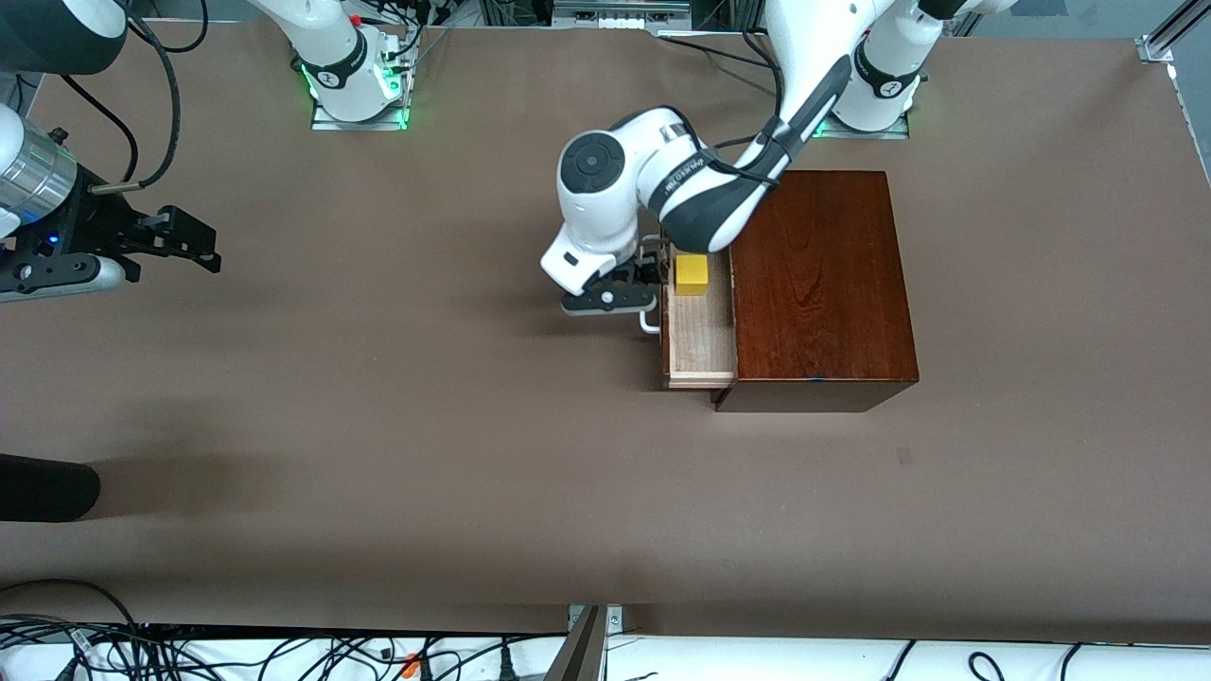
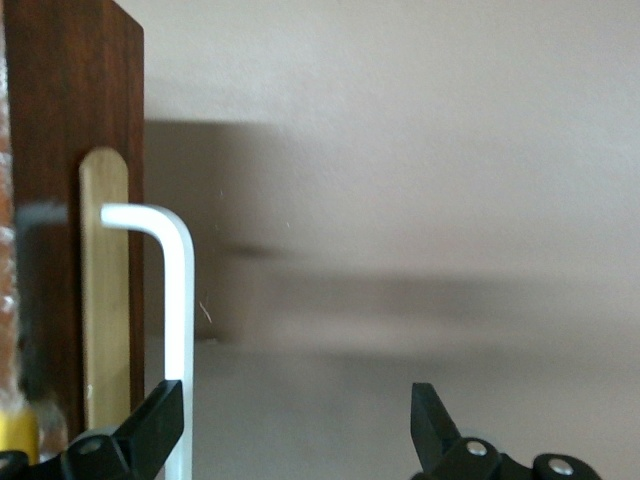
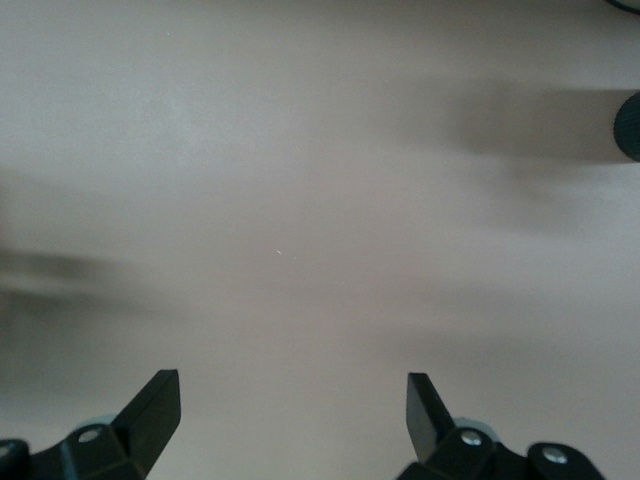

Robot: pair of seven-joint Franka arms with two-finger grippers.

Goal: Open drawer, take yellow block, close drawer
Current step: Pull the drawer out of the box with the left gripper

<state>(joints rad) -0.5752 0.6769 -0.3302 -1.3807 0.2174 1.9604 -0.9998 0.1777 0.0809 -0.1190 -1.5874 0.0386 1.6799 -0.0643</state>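
Front view is showing the drawer (image 1: 701, 331) standing partly out of the dark box (image 1: 821, 284), the yellow block (image 1: 692, 273) sitting in its tray. The left gripper (image 1: 636, 284) is hanging at the white handle (image 1: 650, 322), jaws spread wide and gripping nothing. The opening step looks nearly finished; next, I judge, comes lifting over the block and closing on it. The right gripper (image 1: 203, 248) is waiting, jaws wide and empty, over the worktop (image 1: 426, 426).
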